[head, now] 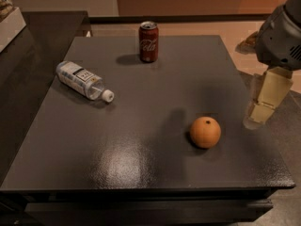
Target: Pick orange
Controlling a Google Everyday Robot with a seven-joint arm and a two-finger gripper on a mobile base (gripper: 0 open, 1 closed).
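The orange [205,132] is a round matte fruit with a small dark stem dimple. It rests on the dark grey table [141,140], right of centre and toward the front. My gripper [257,113] hangs from the grey arm at the right edge of the view, over the table's right side. It is to the right of the orange and a little above it, not touching it and holding nothing that I can see.
A red soda can [148,41] stands upright at the back centre of the table. A clear plastic water bottle [84,80] lies on its side at the left. A dark counter [33,36] adjoins the table on the left.
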